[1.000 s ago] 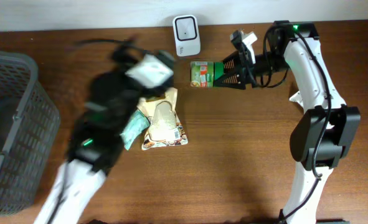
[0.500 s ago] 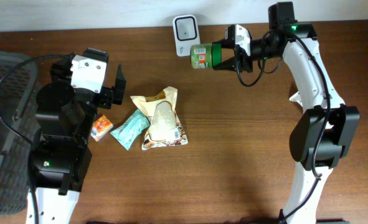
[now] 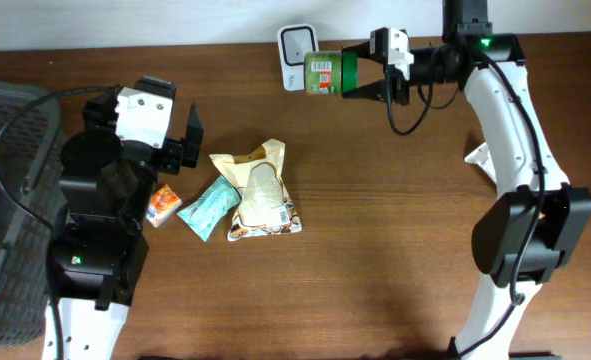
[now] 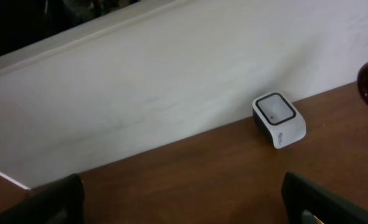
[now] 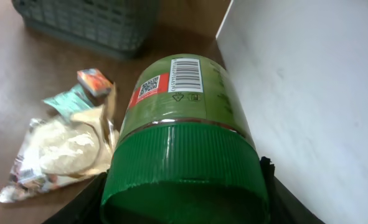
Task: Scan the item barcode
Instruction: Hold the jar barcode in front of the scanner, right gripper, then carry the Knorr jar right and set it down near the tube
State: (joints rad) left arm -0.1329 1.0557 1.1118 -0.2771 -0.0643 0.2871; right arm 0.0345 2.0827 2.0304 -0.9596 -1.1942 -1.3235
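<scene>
Clamped sideways in the right claw (image 3: 360,78): one green jar (image 3: 323,73), gripped at its lid (image 5: 184,171), barcode (image 5: 185,74) turned upward. Held off the table, base pointing away from the claw. Just past that base, one white scanner (image 3: 297,42), overlapped at its edge by the jar in the overhead view; touching or apart, cannot tell.

Well apart from this claw, out past the jar and toward the table's front: three packets in a loose cluster. One pale pouch (image 3: 260,190), one teal packet (image 3: 207,207), one small orange packet (image 3: 163,205).

Spread wide and holding nothing: the left claw (image 4: 184,205), aimed at the wall, with the orange packet near it. Beyond it, on the side away from the packets, one grey mesh basket (image 3: 15,190).

Two claws in all. Beside the right claw's arm, one small white scrap (image 3: 475,155), too small to identify.

Under everything, one dark brown wooden table (image 3: 375,260), butted against a plain white wall (image 4: 171,81).
</scene>
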